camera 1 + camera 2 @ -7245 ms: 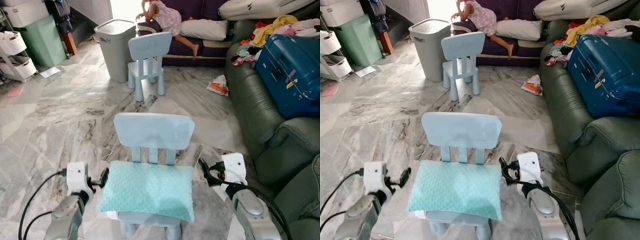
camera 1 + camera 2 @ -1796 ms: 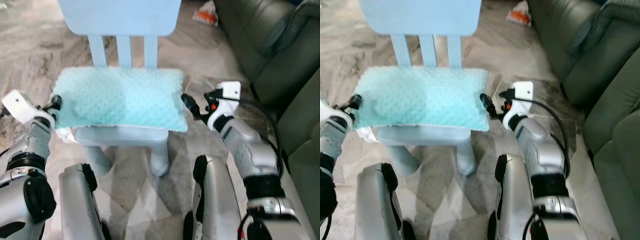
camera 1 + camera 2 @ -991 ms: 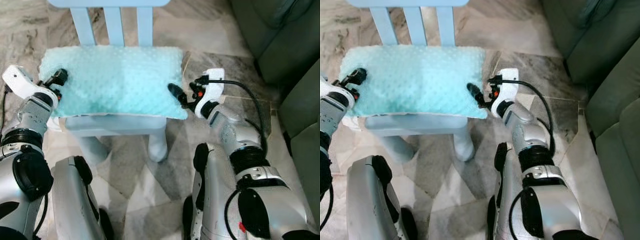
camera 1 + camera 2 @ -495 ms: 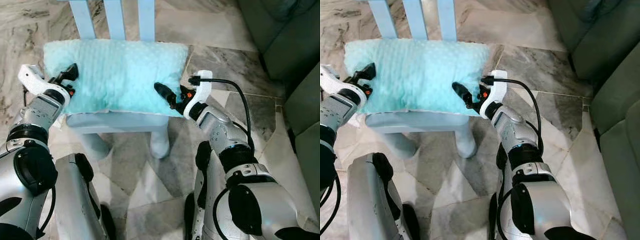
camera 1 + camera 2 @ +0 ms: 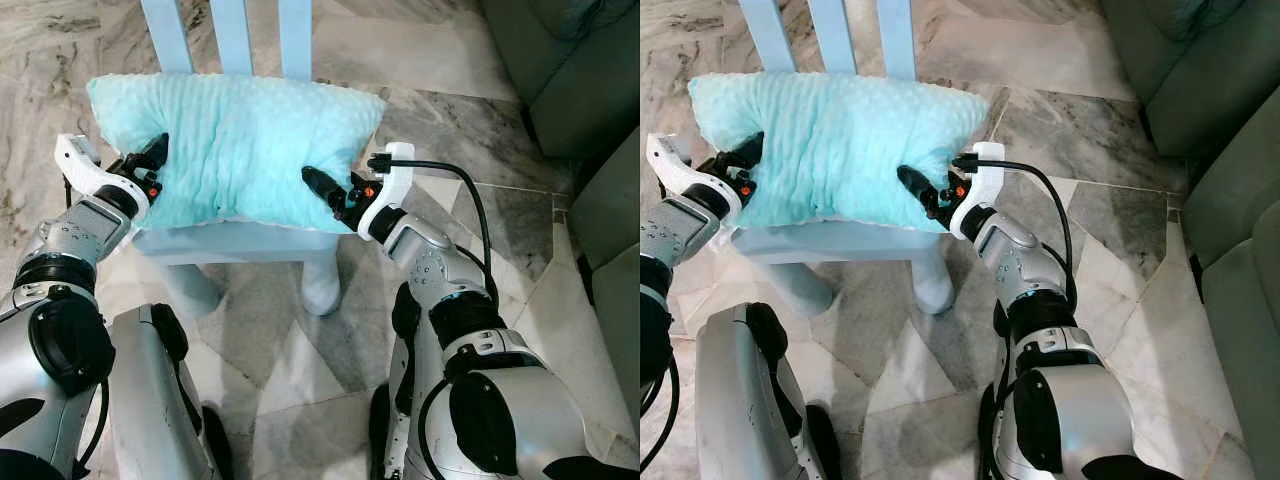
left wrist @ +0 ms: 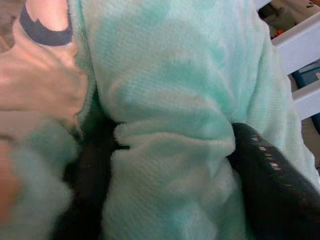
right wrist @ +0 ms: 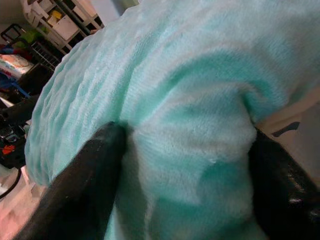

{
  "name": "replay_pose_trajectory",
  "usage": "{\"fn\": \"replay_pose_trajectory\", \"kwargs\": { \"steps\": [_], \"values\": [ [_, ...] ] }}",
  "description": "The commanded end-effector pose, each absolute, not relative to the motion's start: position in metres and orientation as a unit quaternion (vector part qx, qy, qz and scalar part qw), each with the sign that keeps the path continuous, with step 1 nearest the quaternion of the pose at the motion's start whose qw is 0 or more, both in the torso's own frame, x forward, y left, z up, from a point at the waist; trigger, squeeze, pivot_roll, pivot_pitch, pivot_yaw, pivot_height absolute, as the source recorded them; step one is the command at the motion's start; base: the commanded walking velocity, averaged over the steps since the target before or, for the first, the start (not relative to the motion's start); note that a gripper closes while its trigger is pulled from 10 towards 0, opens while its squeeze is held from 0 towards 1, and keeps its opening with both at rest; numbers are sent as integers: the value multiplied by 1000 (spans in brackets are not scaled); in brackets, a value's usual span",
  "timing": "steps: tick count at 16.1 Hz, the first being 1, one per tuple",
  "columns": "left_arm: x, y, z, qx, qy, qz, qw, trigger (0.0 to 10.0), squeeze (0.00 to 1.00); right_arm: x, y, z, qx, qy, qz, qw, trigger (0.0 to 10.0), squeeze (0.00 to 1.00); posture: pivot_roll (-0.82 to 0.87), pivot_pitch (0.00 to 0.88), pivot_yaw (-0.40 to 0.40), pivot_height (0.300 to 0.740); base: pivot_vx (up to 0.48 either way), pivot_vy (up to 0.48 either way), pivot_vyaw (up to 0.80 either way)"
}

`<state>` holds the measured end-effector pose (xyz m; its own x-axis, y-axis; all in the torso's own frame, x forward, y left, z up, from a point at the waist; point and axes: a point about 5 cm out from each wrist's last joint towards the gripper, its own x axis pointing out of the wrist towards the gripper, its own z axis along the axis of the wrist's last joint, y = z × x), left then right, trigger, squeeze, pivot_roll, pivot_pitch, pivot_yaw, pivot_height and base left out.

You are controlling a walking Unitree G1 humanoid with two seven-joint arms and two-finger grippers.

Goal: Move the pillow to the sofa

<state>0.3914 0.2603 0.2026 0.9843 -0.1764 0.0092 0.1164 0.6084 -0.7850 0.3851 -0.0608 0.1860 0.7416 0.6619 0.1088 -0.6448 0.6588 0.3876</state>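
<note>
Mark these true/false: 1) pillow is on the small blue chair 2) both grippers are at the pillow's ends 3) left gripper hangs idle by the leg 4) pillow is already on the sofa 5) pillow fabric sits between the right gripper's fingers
1) True. The pillow lies on the chair seat.
2) True. The left gripper and right gripper press in from opposite ends.
3) False. It is at the pillow's left end, with fabric bunched between its fingers.
4) False. The sofa is off to the robot's right, apart from the pillow.
5) True. The right wrist view shows fabric between the fingers.
</note>
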Motion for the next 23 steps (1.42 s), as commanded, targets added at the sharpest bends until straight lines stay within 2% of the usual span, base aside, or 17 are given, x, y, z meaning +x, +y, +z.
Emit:
{"fn": "replay_pose_trajectory", "kwargs": {
  "steps": [1, 7, 10, 17, 23],
  "values": [
    [388, 251, 186, -441, 73, -96, 889, 0, 0, 381, -53, 182, 198, 26, 375, 905, 0, 0, -124, 324, -43, 341, 0, 0, 0],
    [387, 251, 181, -436, 74, -99, 891, 0, 0, 377, -49, 186, 195, 12, 394, 898, 0, 0, -126, 327, -44, 341, 0, 0, 0],
    [387, 251, 181, -435, 72, -97, 892, 0, 0, 383, -53, 200, 231, -6, 367, 901, 0, 0, -128, 328, -43, 341, 0, 0, 0],
    [385, 255, 178, -430, 69, -93, 895, 0, 0, 380, -57, 193, 229, 0, 360, 904, 0, 0, -130, 334, -43, 341, 0, 0, 0],
    [381, 263, 176, -346, 59, -86, 933, 0, 0, 373, -50, 187, 192, 0, 371, 909, 0, 0, -124, 327, -46, 341, 0, 0, 0]
  ]
}}
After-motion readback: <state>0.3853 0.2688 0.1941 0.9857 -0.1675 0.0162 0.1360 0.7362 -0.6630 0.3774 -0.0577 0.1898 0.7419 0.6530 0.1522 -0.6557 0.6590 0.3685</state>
